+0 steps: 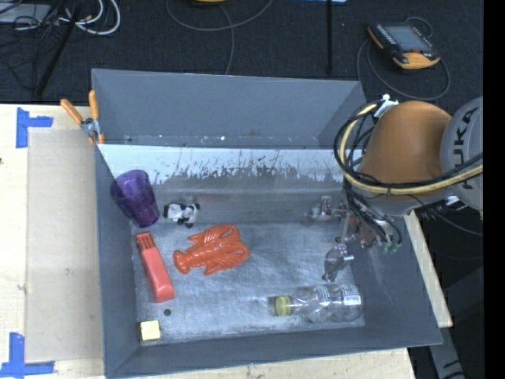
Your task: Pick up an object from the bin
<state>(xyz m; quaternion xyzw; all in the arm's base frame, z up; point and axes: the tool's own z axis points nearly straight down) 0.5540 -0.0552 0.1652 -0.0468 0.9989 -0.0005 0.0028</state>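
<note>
A clear, yellow-capped plastic bottle (pixel 325 304) is lying on its side nearest the viewer. The gripper (pixel 335 267) is hanging close over the bottle, probably lining up; clenched or released, I cannot tell. An orange plastic lobster (pixel 211 251) is lying well left of it.
</note>
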